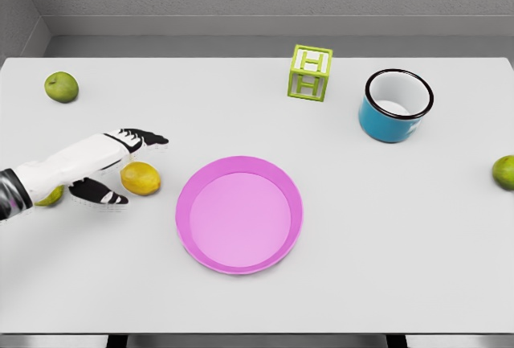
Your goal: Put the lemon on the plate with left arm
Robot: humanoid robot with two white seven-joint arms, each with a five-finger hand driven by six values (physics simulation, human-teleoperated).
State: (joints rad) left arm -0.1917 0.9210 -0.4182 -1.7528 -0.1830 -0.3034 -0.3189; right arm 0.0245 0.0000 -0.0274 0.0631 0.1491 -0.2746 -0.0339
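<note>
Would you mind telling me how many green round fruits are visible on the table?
3: one far left at the back, one cut off by the right edge, and one mostly hidden under the left arm.

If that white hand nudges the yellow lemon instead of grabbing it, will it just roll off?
Probably a little. The lemon is rounded and lies loose on the flat table, so a push could roll it. The left hand has open fingers on both sides, which may check it. Its skin looks smooth, perhaps slippery.
</note>
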